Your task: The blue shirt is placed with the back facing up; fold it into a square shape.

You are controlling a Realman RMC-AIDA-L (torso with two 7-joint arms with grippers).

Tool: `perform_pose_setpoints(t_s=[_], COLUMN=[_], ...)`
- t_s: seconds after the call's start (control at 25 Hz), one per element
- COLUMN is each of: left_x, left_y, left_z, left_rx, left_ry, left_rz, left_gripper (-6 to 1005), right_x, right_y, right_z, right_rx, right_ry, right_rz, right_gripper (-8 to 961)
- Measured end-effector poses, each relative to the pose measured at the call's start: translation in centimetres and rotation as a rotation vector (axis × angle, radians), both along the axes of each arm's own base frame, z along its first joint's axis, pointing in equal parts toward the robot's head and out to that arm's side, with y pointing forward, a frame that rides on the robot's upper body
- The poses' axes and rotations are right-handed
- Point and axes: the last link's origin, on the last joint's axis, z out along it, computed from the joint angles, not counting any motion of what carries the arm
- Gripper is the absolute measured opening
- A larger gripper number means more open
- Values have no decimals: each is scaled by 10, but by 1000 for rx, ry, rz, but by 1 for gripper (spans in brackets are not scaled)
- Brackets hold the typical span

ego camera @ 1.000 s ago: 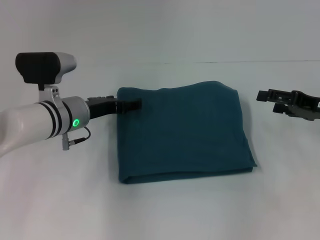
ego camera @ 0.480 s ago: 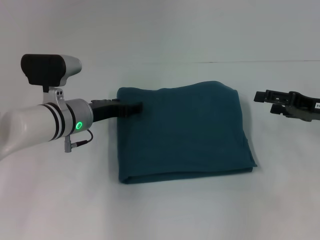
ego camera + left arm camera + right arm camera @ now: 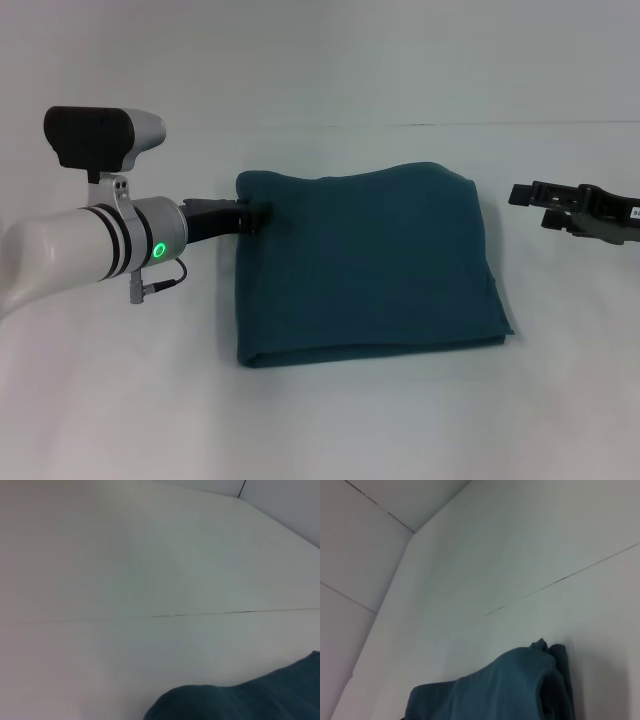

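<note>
Head view, left to right. One left gripper (image 3: 258, 214) is reaching in from the left of the frame, its black tip touching the left edge of the shirt near the upper left corner. Whether its fingers are parted or pinching cloth I cannot tell; the tip is dark against dark fabric. Judging by the placement, it is taking hold of that edge.

One shirt (image 3: 365, 265) is lying in the centre of the frame on the white table (image 3: 320, 420), folded into a thick, roughly square packet with the plain side up. The lower edge is showing stacked layers, and the right edge is slanting slightly outward toward the bottom. No lettering is showing.

One right gripper (image 3: 530, 193) is hovering at the right edge of the frame, well apart from the shirt and holding nothing; its fingers are wide open. It is likely parked clear so the packet is not disturbed.

Both wrist views are showing only a bit of shirt against the table.

Count: one shirt, two grippers.
</note>
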Motion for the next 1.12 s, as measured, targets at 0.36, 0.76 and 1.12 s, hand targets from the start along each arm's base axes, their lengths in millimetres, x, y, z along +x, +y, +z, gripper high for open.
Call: perform_pose_setpoints(t_s=[0.36, 0.76, 1.12], left_x=[1, 5, 10], left_y=[2, 8, 17], left_z=[2, 8, 15], left_rx=[12, 41, 72], left_ry=[-3, -3, 3], left_rz=[1, 0, -11], left_gripper=[141, 43, 45], right_x=[1, 1, 1], right_y=[0, 0, -1], right_z=[0, -3, -7], right_rx=[4, 3, 0], right_ry=[-3, -5, -7], right_rz=[-2, -2, 4], right_gripper=[916, 917, 917])
